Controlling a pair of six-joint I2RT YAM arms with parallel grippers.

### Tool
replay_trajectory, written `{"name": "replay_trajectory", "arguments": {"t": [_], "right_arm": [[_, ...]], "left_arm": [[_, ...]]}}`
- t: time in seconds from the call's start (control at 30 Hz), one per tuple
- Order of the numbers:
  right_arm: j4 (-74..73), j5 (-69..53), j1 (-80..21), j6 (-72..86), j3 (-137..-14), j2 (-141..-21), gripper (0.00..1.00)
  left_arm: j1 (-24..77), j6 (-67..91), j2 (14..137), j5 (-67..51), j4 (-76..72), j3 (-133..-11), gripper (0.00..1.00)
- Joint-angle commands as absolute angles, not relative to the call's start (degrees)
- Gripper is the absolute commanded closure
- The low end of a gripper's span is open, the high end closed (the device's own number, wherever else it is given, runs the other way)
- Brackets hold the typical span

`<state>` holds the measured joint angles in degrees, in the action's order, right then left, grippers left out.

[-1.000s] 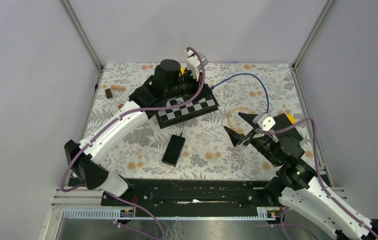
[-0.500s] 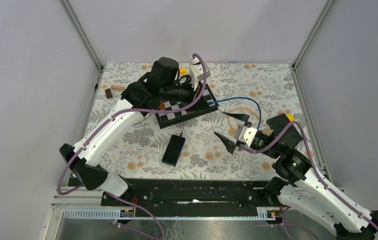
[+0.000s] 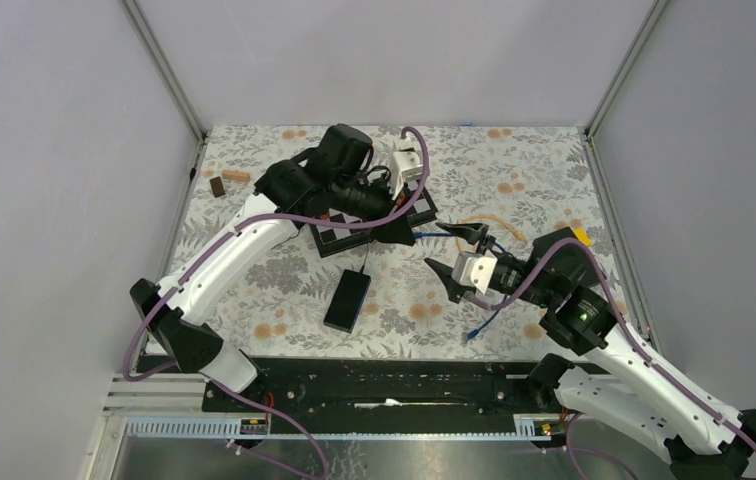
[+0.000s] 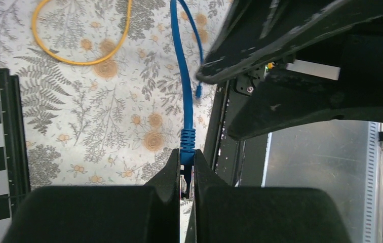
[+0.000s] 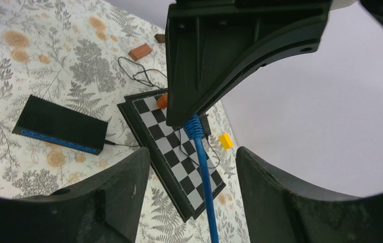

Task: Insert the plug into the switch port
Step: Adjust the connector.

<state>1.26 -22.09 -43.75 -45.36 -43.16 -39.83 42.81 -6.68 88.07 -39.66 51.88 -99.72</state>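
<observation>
My left gripper (image 3: 409,237) is shut on the blue plug (image 4: 187,144) of a blue cable (image 4: 179,61), held above the mat just right of the chessboard. The cable runs from the plug between the open fingers of my right gripper (image 3: 457,255) without touching them, and its free end (image 3: 474,335) lies on the mat near the front. In the right wrist view the cable (image 5: 204,172) hangs between the two fingers of the right gripper (image 5: 189,157). The switch, a black ribbed box (image 3: 347,300), lies on the mat left of both grippers and also shows in the right wrist view (image 5: 60,124).
A folded chessboard (image 3: 339,235) lies under the left arm, with an orange piece (image 5: 161,100) on it. A yellow cable loop (image 3: 484,218) lies behind the right gripper. Small brown blocks (image 3: 237,176) sit at the back left. A yellow block (image 3: 581,237) is at the right.
The left gripper has carried the plug nearer, off the chessboard towards the right gripper. The right gripper swung left to face it. The blue cable was dragged forward.
</observation>
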Motion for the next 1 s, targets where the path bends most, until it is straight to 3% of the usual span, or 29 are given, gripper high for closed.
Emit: {"name": "replay_trajectory", "arguments": {"t": [0.0,0.37,0.43,0.5,0.53,0.57,0.63,0.73,0.8,0.97], "right_arm": [[0.35,-23.07,-43.51,-47.46,-45.83,-41.4,0.32],[-2.19,-23.43,-43.52,-46.81,-46.69,-43.9,0.52],[-2.26,-23.61,-43.51,-46.32,-46.77,-43.94,0.63],[-2.14,-23.68,-43.51,-45.57,-46.93,-44.06,0.86],[-2.12,-23.57,-43.55,-45.15,-47.01,-43.98,0.97],[-2.19,-23.3,-43.53,-44.72,-47.12,-43.94,1.0],[-2.19,-22.44,-43.51,-44.09,-46.99,-43.39,1.0],[-1.43,-19.51,-43.52,-43.12,-46.57,-41.9,1.0],[-0.62,-17.54,-43.56,-42.34,-46.44,-40.91,1.0],[3.14,-14.15,-43.55,-38.4,-47.47,-39.5,1.0]], "left_arm": [[43.99,-8.74,87.81,-43.88,52.56,-102.02,1.0],[45.57,-10.17,89.41,-43.79,55.18,-103.88,1.0],[45.69,-10.17,89.59,-43.72,55.32,-103.8,1.0],[45.79,-10.19,89.69,-43.15,55.33,-103.84,0.98],[45.79,-10.19,89.73,-42.38,55.37,-103.86,0.93],[45.79,-10.2,89.75,-41.85,55.37,-103.92,0.87],[45.77,-10.5,89.2,-40.49,55.37,-103.98,0.6],[45.79,-10.65,87.12,-38.88,53.61,-102.95,0.37],[45.79,-10.37,85.1,-38.59,51.29,-101.63,0.31],[45.79,-7.99,79.13,-37.71,41.82,-97.13,0.3]]}}
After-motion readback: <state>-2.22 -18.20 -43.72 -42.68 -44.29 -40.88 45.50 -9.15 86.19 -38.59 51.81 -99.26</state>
